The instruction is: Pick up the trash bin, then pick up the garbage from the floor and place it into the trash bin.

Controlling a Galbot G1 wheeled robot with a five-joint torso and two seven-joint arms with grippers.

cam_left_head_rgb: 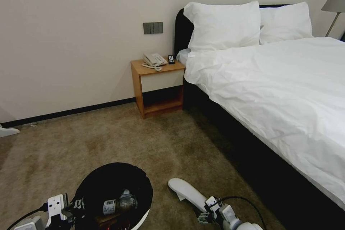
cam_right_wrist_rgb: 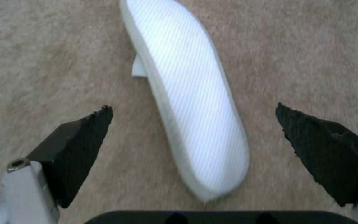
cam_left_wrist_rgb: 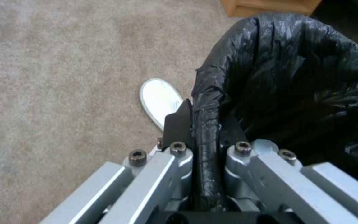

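The trash bin (cam_left_head_rgb: 107,187), round and lined with a black bag, is at the lower left of the head view. My left gripper (cam_left_head_rgb: 77,204) is shut on its bag-covered rim (cam_left_wrist_rgb: 206,124). Inside the bin lies a clear bottle (cam_left_head_rgb: 118,203) among other litter. A white slipper (cam_left_head_rgb: 185,189) lies on the carpet just right of the bin. My right gripper (cam_left_head_rgb: 204,216) is over the slipper's near end, open, with one finger on each side of the slipper (cam_right_wrist_rgb: 187,93) and not touching it. Another white slipper-like piece (cam_left_head_rgb: 7,131) lies far left by the wall.
A bed (cam_left_head_rgb: 280,90) with white bedding and a dark base fills the right side. A wooden nightstand (cam_left_head_rgb: 158,86) with a phone stands against the wall beside it. Open carpet (cam_left_head_rgb: 107,140) stretches between the bin and the wall.
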